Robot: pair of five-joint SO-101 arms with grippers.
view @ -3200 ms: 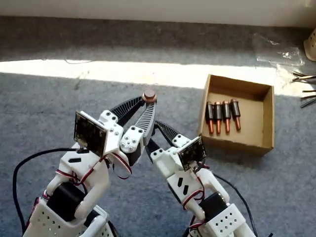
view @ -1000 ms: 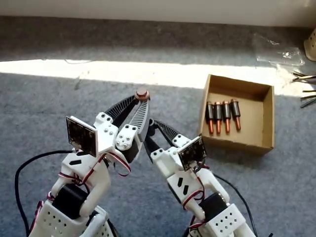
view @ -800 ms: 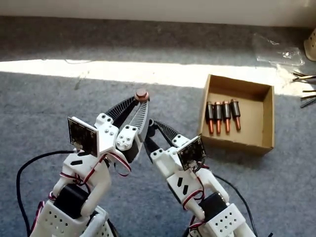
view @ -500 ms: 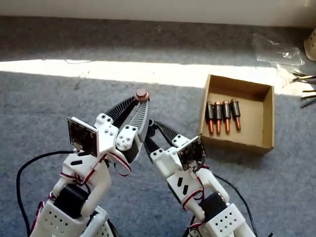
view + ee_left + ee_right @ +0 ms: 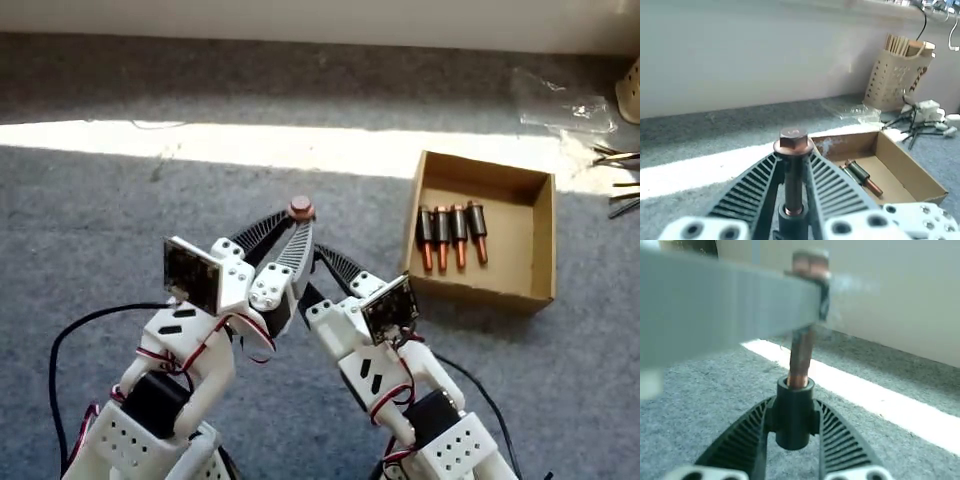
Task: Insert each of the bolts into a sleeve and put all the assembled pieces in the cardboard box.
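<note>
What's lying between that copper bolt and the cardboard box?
Nothing; the high view shows bare grey carpet between the bolt and the cardboard box.

Bolt (image 5: 793, 170) tip in sleeve (image 5: 795, 415) — cardboard box (image 5: 480, 287) to the right, assembled pieces (image 5: 452, 235) inside.

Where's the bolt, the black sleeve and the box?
bolt (image 5: 793, 139), left wrist view, on its hexagonal head.
sleeve (image 5: 792, 415), right wrist view, on its black side.
box (image 5: 480, 288), high view, on the wall nearest the arms.

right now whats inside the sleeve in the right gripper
The lower end of the copper bolt, which the left gripper holds, sits in the open top of the sleeve. The sleeve's wall covers how deep it reaches.
</note>
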